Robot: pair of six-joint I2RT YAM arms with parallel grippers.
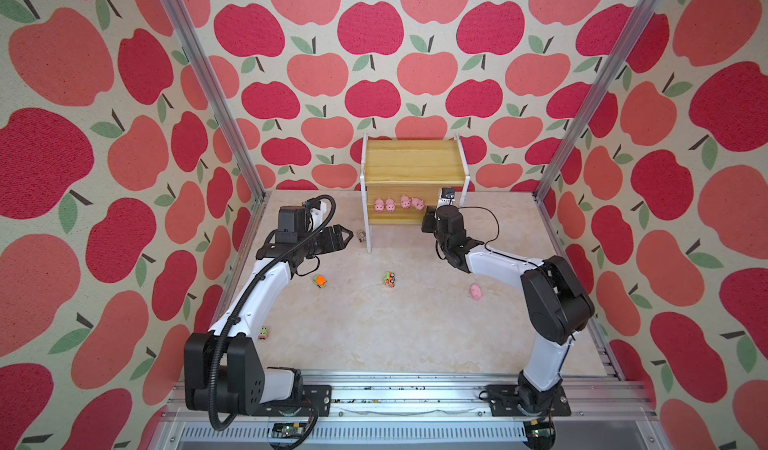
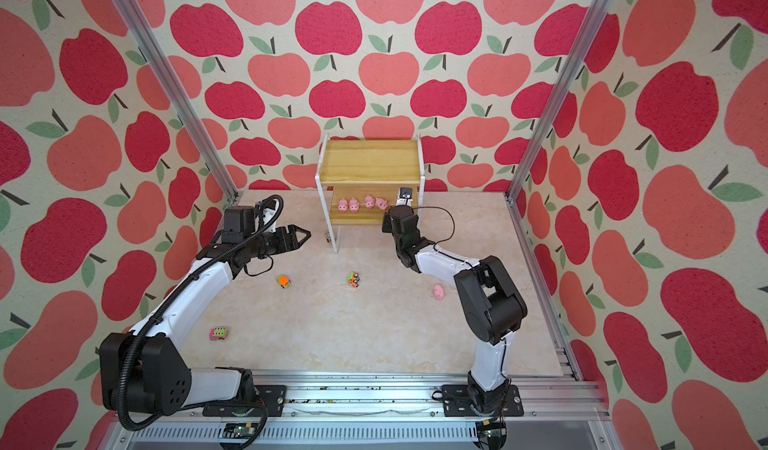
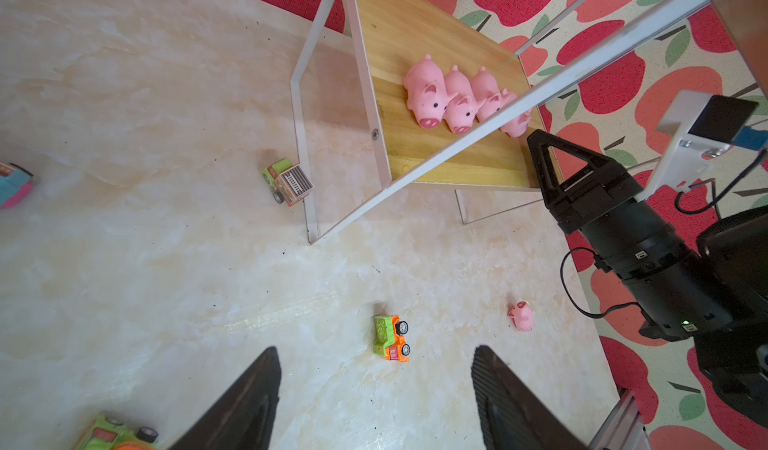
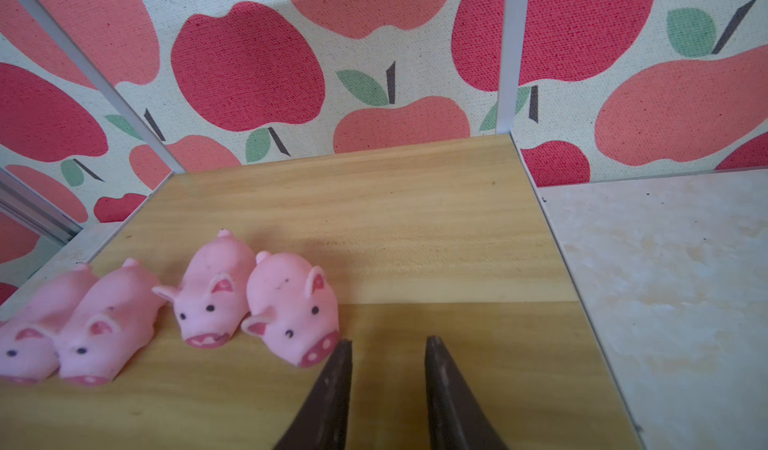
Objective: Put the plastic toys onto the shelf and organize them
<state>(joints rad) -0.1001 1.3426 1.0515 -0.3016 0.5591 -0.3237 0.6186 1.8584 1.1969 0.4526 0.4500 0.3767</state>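
Observation:
The shelf [image 1: 415, 165] stands at the back of the table. Several pink pigs [image 1: 398, 204] sit in a row on its lower board [image 4: 415, 227]. My right gripper [image 4: 388, 340] is open over that board, empty, one finger beside the nearest pig's [image 4: 295, 302] snout. Another pig [image 1: 476, 291] lies on the table at the right. An orange truck [image 1: 320, 281], a green-orange truck [image 1: 389, 279], a pink-green truck [image 2: 218, 333] and a truck by the shelf leg [image 3: 289, 182] stand on the table. My left gripper [image 1: 349, 236] hangs open and empty left of the shelf.
The shelf's thin white legs [image 3: 305, 202] stand close to the truck beside them. Apple-patterned walls and aluminium posts [image 1: 582, 107] close in the table on three sides. A metal rail [image 1: 415, 394] with both arm bases runs along the front edge.

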